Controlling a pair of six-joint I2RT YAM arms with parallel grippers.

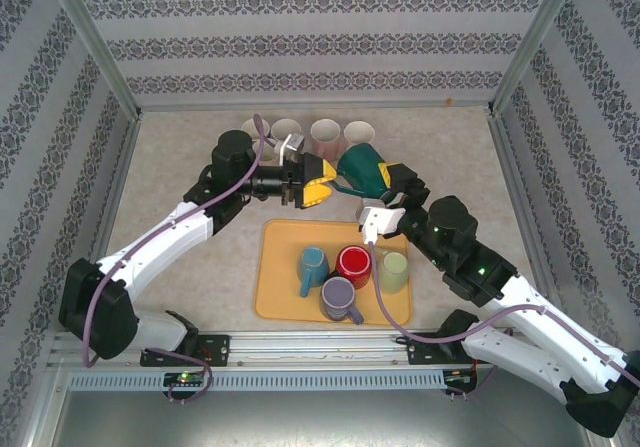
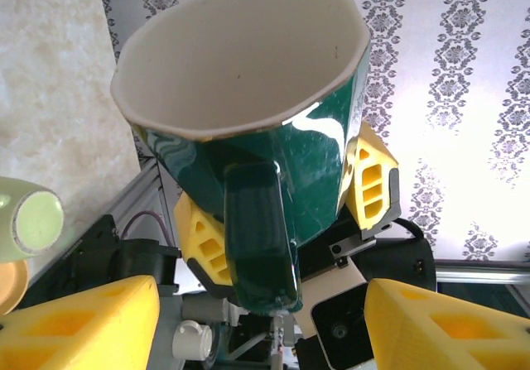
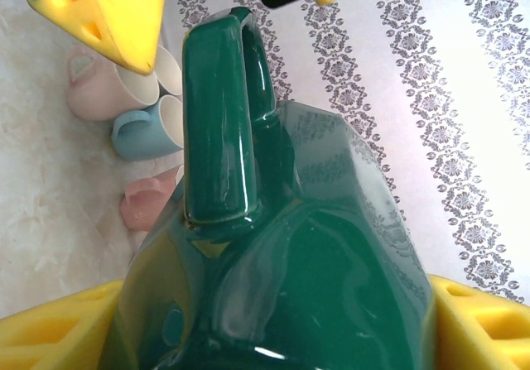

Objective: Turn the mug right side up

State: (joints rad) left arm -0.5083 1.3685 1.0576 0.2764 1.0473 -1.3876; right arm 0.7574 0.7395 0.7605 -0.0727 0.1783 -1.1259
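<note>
**Mug aloft between both arms, not yet set upright**

Green mug [image 1: 362, 167] is off the table [image 1: 170, 157], clamped at its base end in the right gripper [image 1: 385, 179]. The yellow pads [image 3: 50, 337] press opposite sides of the body. The mouth points away from the right jaws and the handle points toward my left gripper [image 1: 318, 182]. Left jaws stand wide apart, holding nothing, with a finger [image 2: 83, 320] on each side of the handle. I can't tell whether they touch it. My read: lift done. Turning it rim-up and setting it down remain.
</note>
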